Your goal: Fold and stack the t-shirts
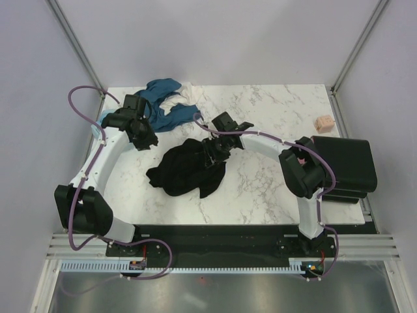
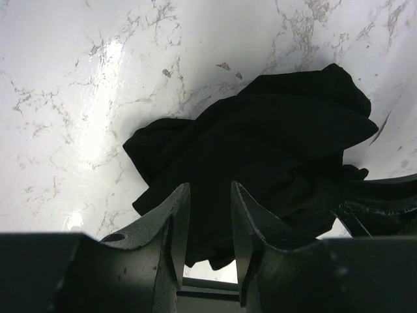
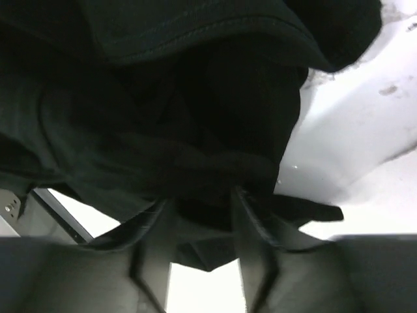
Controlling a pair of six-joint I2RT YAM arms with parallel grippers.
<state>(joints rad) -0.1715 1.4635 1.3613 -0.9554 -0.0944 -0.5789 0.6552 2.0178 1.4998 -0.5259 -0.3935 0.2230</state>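
Using the crumpled black t-shirt (image 1: 186, 173) in the middle of the desk (image 1: 260, 189) as the reference point: behind it and to the left is the loose pile of shirts (image 1: 163, 101), teal-blue with some white poking out, none of it sorted yet. Just left of the black t-shirt the left gripper (image 2: 208, 238) hovers with its fingers apart and nothing between them, pointing at the shirt's left edge. The shirt itself is a wadded lump, no sleeve or hem I could pick out with any confidence. At its back-right edge the right gripper (image 3: 199, 218) is closing on a bunch of the black cloth, with more fabric draped over and around its fingers. Off to the right of the shirt sits the folded black stack (image 1: 345, 163), and behind that a small pinkish block (image 1: 324, 122). My worry is that the right gripper seems to be closing on a random wad instead of a clean corner, so pulling could lift the whole lump without spreading it, or the cloth could slip out mid-pull. If the left gripper closes on several layers at once, the shirt stays twisted and any fold comes out lumpy. A wide drag to the right could also nudge the finished stack out of square.
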